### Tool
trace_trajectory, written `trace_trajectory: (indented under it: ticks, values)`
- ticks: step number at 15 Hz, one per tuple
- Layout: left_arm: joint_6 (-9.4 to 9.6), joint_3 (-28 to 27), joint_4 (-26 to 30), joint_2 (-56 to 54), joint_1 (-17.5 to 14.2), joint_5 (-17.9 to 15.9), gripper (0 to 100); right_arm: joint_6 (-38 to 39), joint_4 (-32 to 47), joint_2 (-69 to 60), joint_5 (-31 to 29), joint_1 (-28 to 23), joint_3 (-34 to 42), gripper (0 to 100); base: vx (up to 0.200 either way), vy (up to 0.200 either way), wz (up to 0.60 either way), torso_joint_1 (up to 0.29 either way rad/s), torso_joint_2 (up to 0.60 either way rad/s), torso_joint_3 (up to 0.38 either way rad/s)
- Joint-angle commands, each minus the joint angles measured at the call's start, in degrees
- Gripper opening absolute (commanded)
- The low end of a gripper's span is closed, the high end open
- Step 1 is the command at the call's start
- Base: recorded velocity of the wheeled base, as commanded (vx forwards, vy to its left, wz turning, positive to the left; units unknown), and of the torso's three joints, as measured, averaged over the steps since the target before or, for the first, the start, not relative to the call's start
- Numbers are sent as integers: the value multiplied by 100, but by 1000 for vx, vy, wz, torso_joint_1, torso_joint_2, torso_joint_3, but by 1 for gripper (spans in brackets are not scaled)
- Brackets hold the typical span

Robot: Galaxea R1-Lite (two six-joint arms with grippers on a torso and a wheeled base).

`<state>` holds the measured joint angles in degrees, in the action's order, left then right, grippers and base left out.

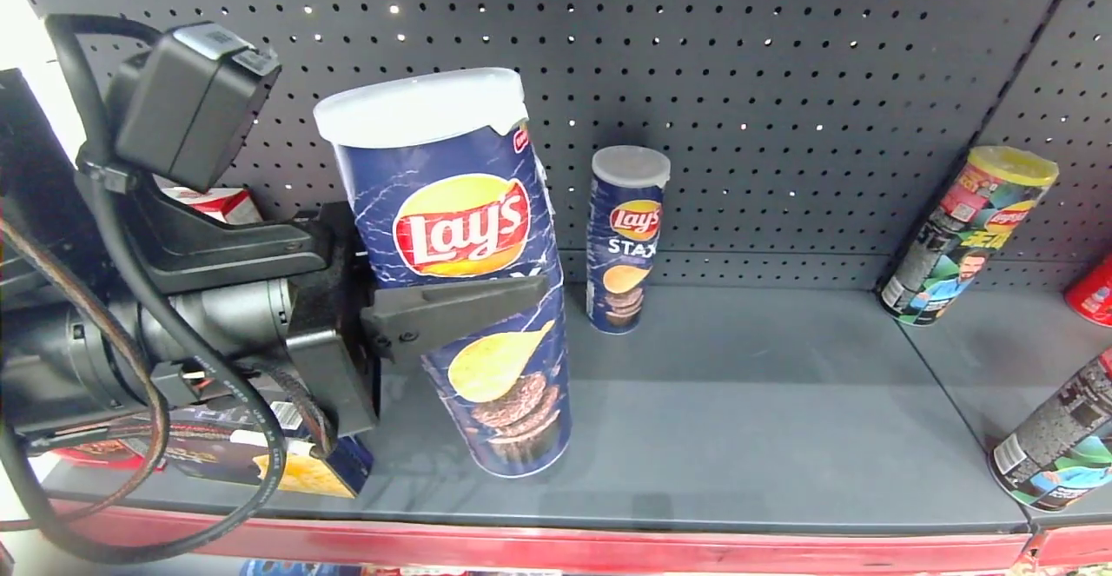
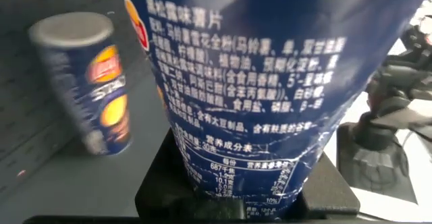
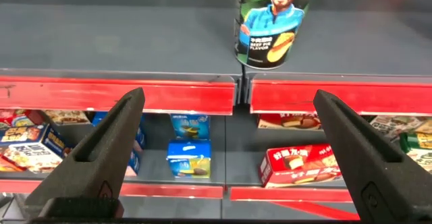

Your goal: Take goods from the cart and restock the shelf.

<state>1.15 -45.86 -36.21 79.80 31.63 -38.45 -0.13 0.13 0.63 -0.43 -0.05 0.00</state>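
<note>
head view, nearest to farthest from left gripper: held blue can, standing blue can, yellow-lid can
1. held blue can, clamped in the jaws of the left gripper
2. standing blue can, upright farther back, centre
3. yellow-lid can, upright, far right

You are looking at a shop aisle. A grey metal shelf [image 1: 738,420] with a red front strip [image 1: 608,550] backs onto a dark perforated panel [image 1: 738,55]. Crisp cans [image 1: 627,237] in bright printed packaging stand on it, and the lower shelves [image 3: 283,194] hold snack boxes [image 3: 189,158] facing outward.
</note>
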Motion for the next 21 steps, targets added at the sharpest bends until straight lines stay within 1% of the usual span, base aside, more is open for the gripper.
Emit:
trace_trajectory:
  ticks: [1, 4, 5, 6, 7, 10, 12, 14, 15, 16, 17, 18, 19, 20, 21]
  values:
    - [0, 69, 0, -17, -26, -5, 0, -4, 4, 7, -1, 5, 0, 100, 0, 0, 0, 0, 0, 0]
    - [8, 77, 0, -26, -52, -13, 0, -4, 4, 7, -1, 5, 0, 100, 0, 0, 0, 0, 0, 0]
    - [8, 60, 0, -26, -105, -5, 0, -4, 4, 7, -1, 5, 0, 100, 0, 0, 0, 0, 0, 0]
    - [61, 33, 0, -26, -175, 4, 0, 5, 4, 7, -1, 5, 0, 100, 0, 0, 0, 0, 0, 0]
    - [132, 16, 0, -26, -175, -5, 0, -13, 4, 7, 8, 5, 0, 100, 0, 0, 0, 0, 0, 0]
    - [132, 69, -9, -43, -193, 22, 0, -22, 22, 16, 16, 5, -9, 100, 0, 0, 0, 0, 0, 0]
    - [79, 112, -203, -26, -202, 74, 0, 145, 13, 68, 25, 5, -9, 100, 0, 0, 0, 0, 0, 0]
    - [-71, 156, -273, -17, -219, 180, 0, 172, -5, 218, 113, 93, -18, 100, 0, 0, 0, 0, 0, 0]
    - [-97, 200, -264, -43, -237, 215, 0, 260, -22, 200, 139, 75, -105, 100, 0, 0, 0, 0, 0, 0]
    - [-97, 227, -273, -52, -325, 215, 0, 506, -40, 816, 157, 146, -1336, 100, 0, 0, 0, 0, 0, 0]
    - [-97, 236, -273, -123, -386, 206, 0, 708, 39, 2002, 148, 242, -2215, 100, 0, 0, 0, 0, 0, 0]
    - [-97, 262, -291, -149, -421, 206, 0, 620, 31, 2046, 306, 295, -2408, 100, 0, 0, 0, 0, 0, 0]
    - [-71, 367, -299, -149, -421, 206, 0, 224, 145, 1984, 711, 383, -2487, 100, 0, 0, 0, 0, 0, 0]
    - [-79, 490, -422, -149, -421, 197, 0, -435, 426, 2134, 1326, 462, -2663, 100, 0, 0, 0, 0, 0, 0]
    - [-88, 569, -581, -123, -421, 180, 0, -593, 532, 2345, 1695, 523, -2821, 100, 0, 0, 0, 0, 0, 0]
